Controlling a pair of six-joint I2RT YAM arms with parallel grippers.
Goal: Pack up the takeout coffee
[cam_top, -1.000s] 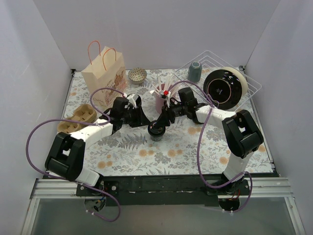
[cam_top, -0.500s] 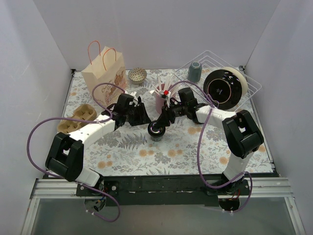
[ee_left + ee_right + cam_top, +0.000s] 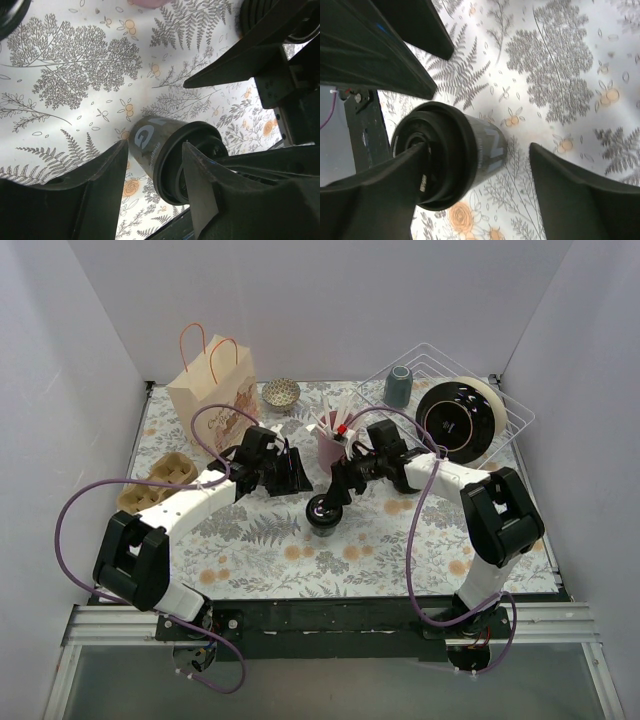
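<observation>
The takeout coffee (image 3: pixel 322 512), a small black cup with a glossy black lid, stands on the floral tablecloth in the middle. My left gripper (image 3: pixel 298 483) is open just left of and behind it. In the left wrist view the cup (image 3: pixel 167 150) shows between the spread fingers (image 3: pixel 75 200), and I cannot tell whether they touch it. My right gripper (image 3: pixel 337 494) is open just behind and right of the cup. In the right wrist view the cup (image 3: pixel 452 152) sits between the wide-open jaws, with one finger (image 3: pixel 370 200) across the lid.
A paper bag (image 3: pixel 210 390) stands at the back left, with a cardboard cup carrier (image 3: pixel 160 480) nearer on the left. A pink cup of stirrers (image 3: pixel 330 443) and a small bowl (image 3: pixel 282 393) are behind. A wire rack (image 3: pixel 505 405) at the back right holds a grey-blue tumbler (image 3: pixel 398 386) and a black dish (image 3: pixel 458 420).
The left gripper has moved up a little. The cup and the right gripper have shifted slightly toward the near edge.
</observation>
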